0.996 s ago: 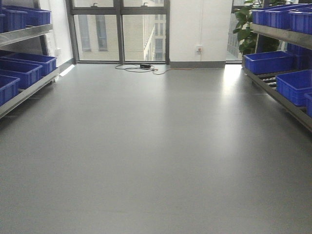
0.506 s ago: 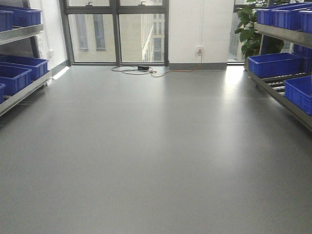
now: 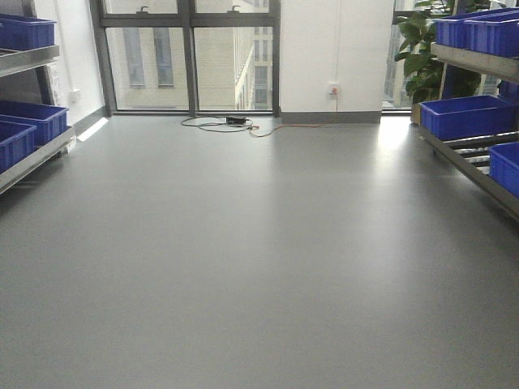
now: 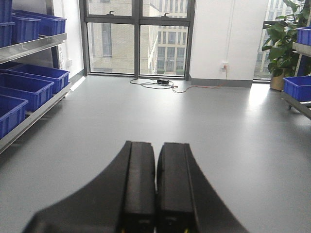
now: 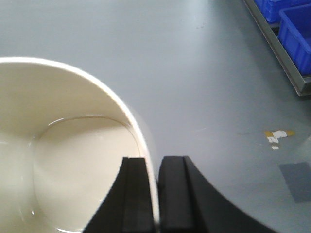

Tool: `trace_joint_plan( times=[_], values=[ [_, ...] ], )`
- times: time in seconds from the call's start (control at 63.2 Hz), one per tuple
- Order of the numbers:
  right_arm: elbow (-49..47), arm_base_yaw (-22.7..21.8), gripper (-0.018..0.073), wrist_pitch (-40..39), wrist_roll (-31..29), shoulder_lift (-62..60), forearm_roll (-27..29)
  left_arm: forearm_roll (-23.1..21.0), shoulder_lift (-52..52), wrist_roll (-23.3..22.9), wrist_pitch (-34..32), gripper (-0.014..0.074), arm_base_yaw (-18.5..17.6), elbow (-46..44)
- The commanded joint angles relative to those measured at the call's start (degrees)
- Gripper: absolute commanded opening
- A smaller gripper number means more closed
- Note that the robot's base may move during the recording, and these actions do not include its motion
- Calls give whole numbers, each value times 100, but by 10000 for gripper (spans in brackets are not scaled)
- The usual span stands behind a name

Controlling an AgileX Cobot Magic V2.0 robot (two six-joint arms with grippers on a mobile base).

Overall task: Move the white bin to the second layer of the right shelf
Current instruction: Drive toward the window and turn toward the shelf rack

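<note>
White bin (image 5: 63,145) is mid-carry. In the front view the window (image 3: 195,57) has drawn nearer over the last second and the racks of blue crates (image 3: 466,117) have slid outward, so I judge the base is rolling up the aisle. The right shelf (image 3: 470,170), rollers showing, lies off to the side, not yet faced. The bin hangs above the floor (image 3: 243,243), its wall clamped between the right fingers (image 5: 133,194), one inside the rim, one outside. The left fingers (image 4: 141,184) are pressed together, empty.
</note>
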Motion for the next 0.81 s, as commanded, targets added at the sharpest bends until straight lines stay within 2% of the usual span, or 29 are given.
trace_joint_plan(
  times=[0.0,0.791],
  values=[
    [-178,9,55,-546,27,8,-23,-30,-87,-30,-477,85,-41,156],
    [-178,9,55,-546,27,8,-23,-30,-87,-30,-477,85,-41,156]
  ],
)
